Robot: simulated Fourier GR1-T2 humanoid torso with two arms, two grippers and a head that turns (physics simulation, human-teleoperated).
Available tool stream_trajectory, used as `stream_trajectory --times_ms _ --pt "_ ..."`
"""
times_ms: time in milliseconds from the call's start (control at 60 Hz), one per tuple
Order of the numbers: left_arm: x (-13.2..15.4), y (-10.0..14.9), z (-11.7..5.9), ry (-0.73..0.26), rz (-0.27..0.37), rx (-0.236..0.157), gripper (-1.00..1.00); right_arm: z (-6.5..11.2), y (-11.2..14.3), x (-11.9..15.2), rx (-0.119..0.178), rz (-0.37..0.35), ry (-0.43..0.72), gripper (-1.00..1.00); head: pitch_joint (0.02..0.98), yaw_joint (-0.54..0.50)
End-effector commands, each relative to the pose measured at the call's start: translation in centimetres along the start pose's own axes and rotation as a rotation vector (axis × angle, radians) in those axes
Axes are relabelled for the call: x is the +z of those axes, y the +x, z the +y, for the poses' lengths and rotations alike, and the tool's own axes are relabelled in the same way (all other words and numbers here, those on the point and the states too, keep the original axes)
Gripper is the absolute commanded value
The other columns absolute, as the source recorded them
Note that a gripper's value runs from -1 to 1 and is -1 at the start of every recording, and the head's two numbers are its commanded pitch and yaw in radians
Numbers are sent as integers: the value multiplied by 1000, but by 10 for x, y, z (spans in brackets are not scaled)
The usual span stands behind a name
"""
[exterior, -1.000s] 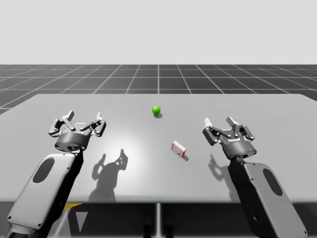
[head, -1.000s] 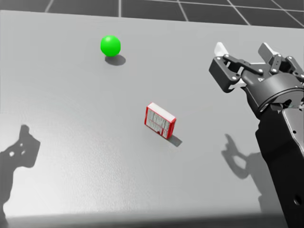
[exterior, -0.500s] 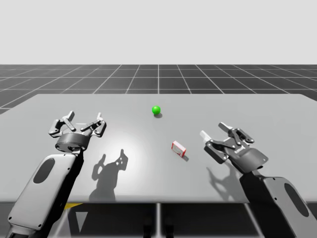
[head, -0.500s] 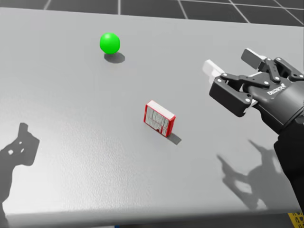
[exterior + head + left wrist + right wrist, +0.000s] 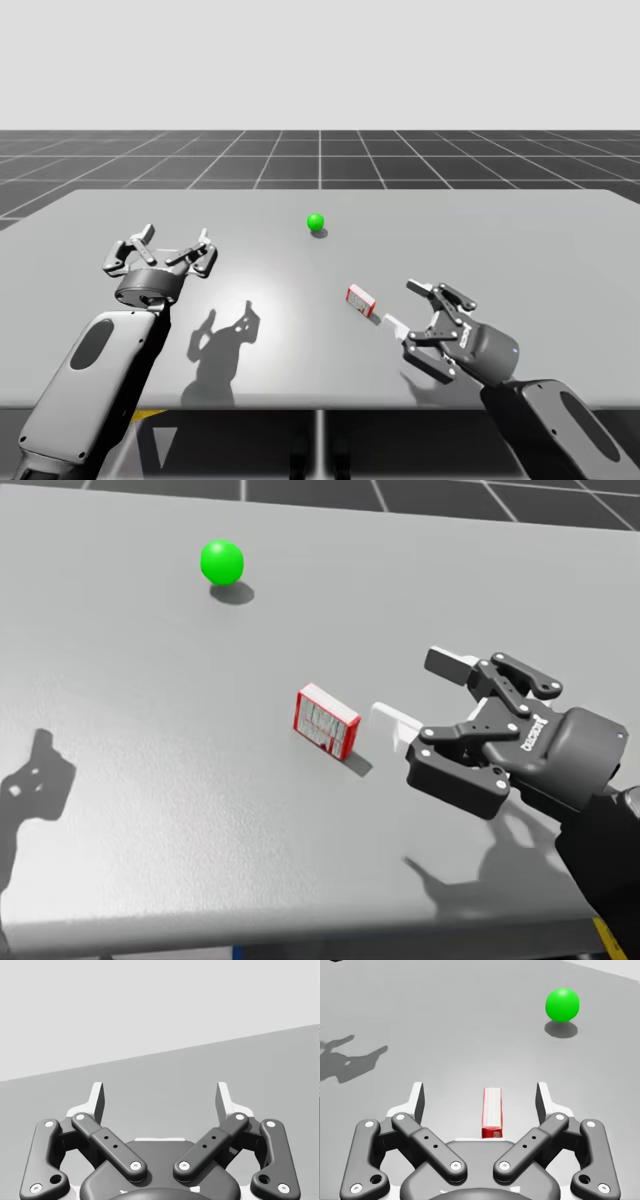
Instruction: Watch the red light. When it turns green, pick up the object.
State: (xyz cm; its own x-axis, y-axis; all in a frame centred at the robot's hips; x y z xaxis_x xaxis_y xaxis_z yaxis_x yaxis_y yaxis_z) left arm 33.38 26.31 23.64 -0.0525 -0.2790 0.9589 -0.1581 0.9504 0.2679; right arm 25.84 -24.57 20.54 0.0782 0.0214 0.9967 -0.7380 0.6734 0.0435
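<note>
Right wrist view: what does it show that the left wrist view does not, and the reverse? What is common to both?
Right wrist view: the red and white box lies ahead of my right gripper, in line with the gap between its open fingers, untouched. The green light sits farther on, and a shadow lies on the table. Left wrist view: my left gripper, open, with the table's far edge and pale background beyond. Both: grey table under an open gripper.
</note>
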Motion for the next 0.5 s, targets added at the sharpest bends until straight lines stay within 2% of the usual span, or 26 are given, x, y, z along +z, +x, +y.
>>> stream_trajectory --times_ms 17,100,200,383,467,500 --pt "0 0 -1 -7 -1 -2 -1000 6 -17 -6 -34 31 57 -1000 850 -161" --pt "0 0 -2 -7 -1 -3 -1000 4 -26 -11 -51 46 67 -1000 852 -159" --pt "0 0 -2 -7 0 -4 -1000 3 -32 -16 -53 62 61 -1000 853 -158" --pt "1 0 -2 -7 0 -4 -1000 3 -42 -30 -35 109 31 -1000 855 -153" --pt "1 0 -2 -7 0 -4 -1000 0 -47 -37 -10 126 6 -1000 855 -150" --pt "1 0 -2 -7 0 -4 -1000 -1 -48 -39 -15 130 6 -1000 855 -150"
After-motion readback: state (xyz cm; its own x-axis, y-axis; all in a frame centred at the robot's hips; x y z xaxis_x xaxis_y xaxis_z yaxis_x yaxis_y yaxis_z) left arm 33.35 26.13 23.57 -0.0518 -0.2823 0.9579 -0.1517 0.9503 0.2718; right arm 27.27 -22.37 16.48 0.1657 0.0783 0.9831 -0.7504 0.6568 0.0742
